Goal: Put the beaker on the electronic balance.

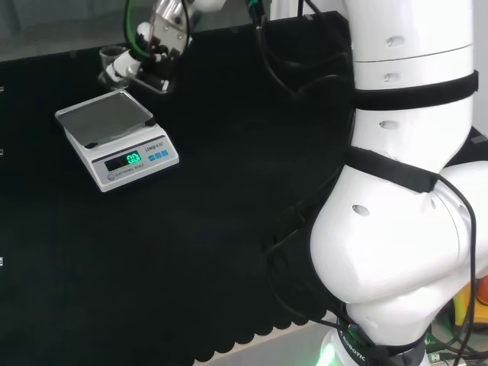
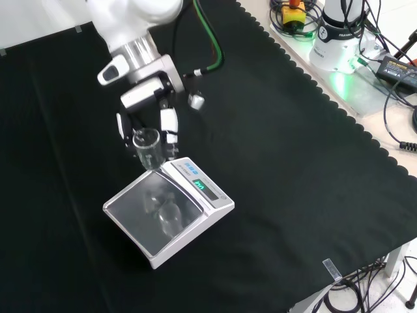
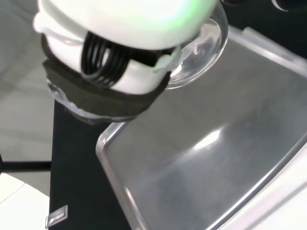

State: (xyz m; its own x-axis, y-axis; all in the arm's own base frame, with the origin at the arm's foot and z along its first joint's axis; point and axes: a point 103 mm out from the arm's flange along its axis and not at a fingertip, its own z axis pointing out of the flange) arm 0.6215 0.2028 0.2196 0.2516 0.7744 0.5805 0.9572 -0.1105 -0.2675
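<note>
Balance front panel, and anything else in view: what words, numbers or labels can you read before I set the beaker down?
Nothing can be quoted with confidence.
Lit green display on the balance: digits too small to read.
Print beside and below the display: too small to read.
Blue buttons: no legible marks.
Beaker held in the fingers: no legible markings.
</note>
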